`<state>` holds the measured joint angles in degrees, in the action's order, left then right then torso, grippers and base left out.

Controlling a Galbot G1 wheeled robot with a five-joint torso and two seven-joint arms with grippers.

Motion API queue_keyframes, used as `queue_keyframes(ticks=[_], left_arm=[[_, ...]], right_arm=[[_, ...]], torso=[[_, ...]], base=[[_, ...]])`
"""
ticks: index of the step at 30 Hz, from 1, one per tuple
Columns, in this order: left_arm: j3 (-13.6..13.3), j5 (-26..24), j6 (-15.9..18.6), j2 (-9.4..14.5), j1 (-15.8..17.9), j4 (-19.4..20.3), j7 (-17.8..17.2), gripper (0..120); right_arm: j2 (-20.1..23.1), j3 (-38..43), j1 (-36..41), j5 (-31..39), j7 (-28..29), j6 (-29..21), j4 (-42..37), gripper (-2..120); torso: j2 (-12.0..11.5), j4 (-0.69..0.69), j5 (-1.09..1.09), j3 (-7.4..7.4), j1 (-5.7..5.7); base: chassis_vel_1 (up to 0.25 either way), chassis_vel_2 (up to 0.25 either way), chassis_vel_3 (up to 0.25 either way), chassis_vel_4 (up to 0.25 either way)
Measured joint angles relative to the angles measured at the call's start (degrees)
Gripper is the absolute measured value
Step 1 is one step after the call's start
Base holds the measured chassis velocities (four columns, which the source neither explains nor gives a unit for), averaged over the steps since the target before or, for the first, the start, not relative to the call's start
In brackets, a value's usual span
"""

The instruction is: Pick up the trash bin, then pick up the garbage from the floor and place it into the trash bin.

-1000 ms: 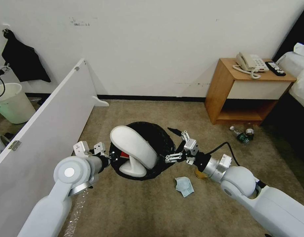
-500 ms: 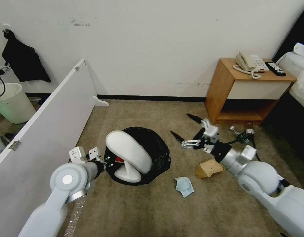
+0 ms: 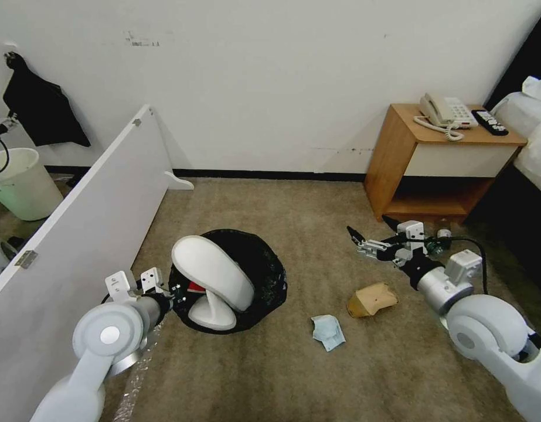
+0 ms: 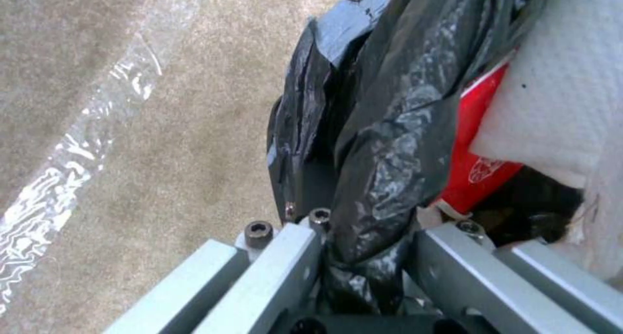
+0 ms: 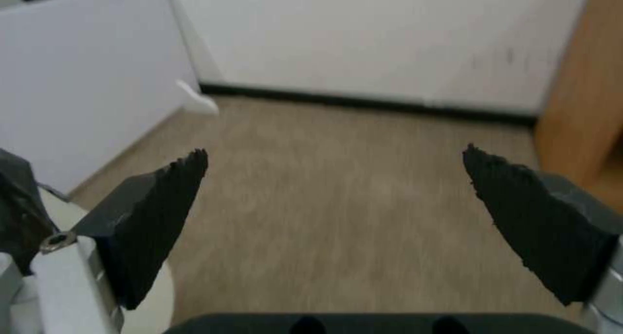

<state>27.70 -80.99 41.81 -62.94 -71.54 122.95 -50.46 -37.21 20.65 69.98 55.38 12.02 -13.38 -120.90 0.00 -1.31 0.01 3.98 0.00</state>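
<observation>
Left gripper clamped on bin rim bag, bin held above carpet by door. Slipper sticks out of bin, red packet inside. Blue cloth, cardboard on carpet right of bin. Right gripper wide, empty, above carpet near nightstand.

A small round trash bin, lined with a crinkly black bag, is held above the beige carpet with two flat white slippers jutting upright from it and a red packet tucked against them. To the bin's right lie a crumpled light-blue cloth close by and a brown cardboard piece just past it. Plastic bottles lie farther right of the bin, partly hidden.
</observation>
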Motion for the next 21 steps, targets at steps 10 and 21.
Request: queue_keyframes(ticks=[10,21], left_arm=[[-1.1,-0.4,-0.1,0.3,1.6,-1.4,0.9,0],[0.4,-1.2,0.0,1.2,2.3,-3.4,2.7,0]], right_arm=[[1.0,-3.3,-4.5,23.9,19.5,-21.7,-1.6,100],[-0.4,-11.4,-8.5,31.2,24.8,-28.8,5.8,100]], torso=[[0.0,-0.03,-0.02,0.0,0.0],[0.0,-0.04,0.0,0.0,0.0]], base=[[0.0,0.0,0.0,0.0],[0.0,0.0,0.0,0.0]])
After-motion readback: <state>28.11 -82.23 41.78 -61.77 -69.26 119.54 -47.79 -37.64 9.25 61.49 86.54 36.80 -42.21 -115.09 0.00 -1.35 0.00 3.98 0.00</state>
